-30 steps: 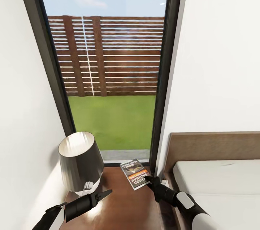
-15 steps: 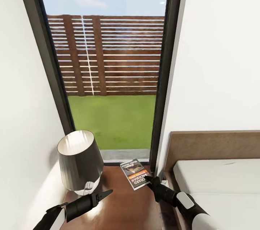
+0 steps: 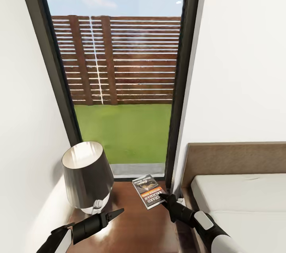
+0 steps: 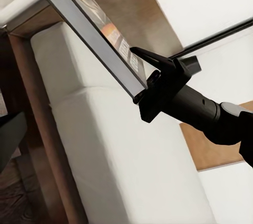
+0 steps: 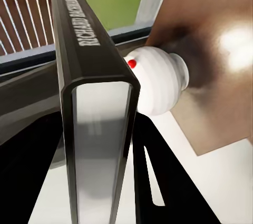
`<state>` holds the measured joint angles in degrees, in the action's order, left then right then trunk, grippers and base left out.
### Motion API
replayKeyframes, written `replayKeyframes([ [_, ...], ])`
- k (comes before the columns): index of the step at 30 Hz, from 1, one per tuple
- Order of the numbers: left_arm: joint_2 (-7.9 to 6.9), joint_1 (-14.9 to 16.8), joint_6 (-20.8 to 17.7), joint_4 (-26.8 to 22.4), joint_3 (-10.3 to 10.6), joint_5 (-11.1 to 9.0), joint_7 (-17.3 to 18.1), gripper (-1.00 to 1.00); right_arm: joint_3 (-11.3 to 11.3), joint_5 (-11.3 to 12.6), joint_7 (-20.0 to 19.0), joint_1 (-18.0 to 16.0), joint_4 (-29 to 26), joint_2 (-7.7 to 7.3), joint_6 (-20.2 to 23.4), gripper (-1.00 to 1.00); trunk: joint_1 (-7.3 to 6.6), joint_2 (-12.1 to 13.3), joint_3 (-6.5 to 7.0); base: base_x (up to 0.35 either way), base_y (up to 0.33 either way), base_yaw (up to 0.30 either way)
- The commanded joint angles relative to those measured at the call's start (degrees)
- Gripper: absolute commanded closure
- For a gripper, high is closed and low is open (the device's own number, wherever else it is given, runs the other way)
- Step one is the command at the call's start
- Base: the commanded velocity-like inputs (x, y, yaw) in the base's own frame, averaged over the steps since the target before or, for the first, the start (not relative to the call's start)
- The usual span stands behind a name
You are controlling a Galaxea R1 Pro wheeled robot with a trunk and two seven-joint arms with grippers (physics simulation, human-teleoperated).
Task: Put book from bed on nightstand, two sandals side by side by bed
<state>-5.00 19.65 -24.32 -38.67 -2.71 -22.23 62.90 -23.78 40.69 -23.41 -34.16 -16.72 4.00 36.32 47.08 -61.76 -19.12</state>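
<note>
White walls flank the tall dark-framed window (image 3: 119,74) ahead of you, with a slatted fence (image 3: 119,60) and grass (image 3: 123,132) beyond the glass. To your right sits the bed (image 3: 242,201), its brown headboard against the wall and its off-white mattress running out of the head view's lower right corner. Between the bed and the left wall stands the nightstand (image 3: 131,225), a glossy dark-brown surface that catches a bright reflection. On its left side rests a lamp (image 3: 87,175) with a dark shade, pale inside, and a ribbed white base. Your right arm reaches in from the lower right, and your right claw (image 3: 162,196) is clamped on the near edge of the book (image 3: 148,189): in the right wrist view the book's dark spine (image 5: 84,50) with white lettering runs away between the two black fingers (image 5: 153,176), and in the left wrist view you can see the same claw (image 4: 145,76) pinching the book's corner with the mattress behind it. The book is over the nightstand's back right part, close to the window frame, cover up, orange band showing; whether it rests on the wood or hangs just above it you cannot tell. Your left claw (image 3: 115,213) hovers low over the nightstand's front, just before the lamp's base, its fingers spread wide open and holding nothing.
</note>
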Motion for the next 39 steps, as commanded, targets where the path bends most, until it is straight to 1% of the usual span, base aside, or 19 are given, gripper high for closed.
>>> replayKeyframes([
  [1, -0.01, 0.0, -0.6, 0.0, 0.0, -0.3, 0.1, -1.00, -0.4, 0.1, 0.1, 0.0, -0.1, 0.04, 0.4, 1.00, 0.23, -0.5, -0.25, 0.000, 0.000, 0.000],
  [14, -0.01, 0.0, -0.6, 0.0, 0.0, -0.3, 0.1, -1.00, -0.3, 0.1, 0.0, 0.0, 0.0, 0.06, 0.4, 1.00, 3.08, -5.7, -2.59, 0.000, 0.000, 0.000],
  [18, -0.01, 0.0, -0.6, 0.0, 0.0, -0.3, 0.1, -1.00, -0.2, 0.0, 0.1, 0.0, 0.7, 0.58, 0.5, 1.00, 3.96, -7.3, -3.31, 0.000, 0.000, 0.000],
  [22, -0.01, 0.0, -0.6, 0.0, 0.0, -0.3, 0.1, -1.00, -0.1, 0.0, 0.1, 0.0, 4.4, 1.03, 0.5, 1.00, 4.84, -8.9, -4.02, 0.000, 0.000, 0.000],
  [24, -0.01, 0.0, -0.6, 0.0, 0.0, -0.3, 0.1, -1.00, -0.1, 0.0, 0.1, 0.0, 4.9, 1.39, 0.4, 1.00, 5.28, -9.7, -4.38, 0.000, 0.000, 0.000],
  [28, -0.01, 0.0, -0.6, 0.0, 0.0, -0.3, 0.1, -1.00, -0.1, 0.0, 0.1, 0.0, 5.3, 1.68, 0.4, 1.00, 6.16, -11.3, -5.10, 0.000, 0.000, 0.000],
  [39, -0.01, 0.0, -0.6, 0.0, 0.0, -0.3, 0.1, -1.00, -0.1, 0.0, 0.1, 0.0, 5.3, 1.71, 0.4, 1.00, 8.57, -15.7, -7.08, 0.000, 0.000, 0.000],
])
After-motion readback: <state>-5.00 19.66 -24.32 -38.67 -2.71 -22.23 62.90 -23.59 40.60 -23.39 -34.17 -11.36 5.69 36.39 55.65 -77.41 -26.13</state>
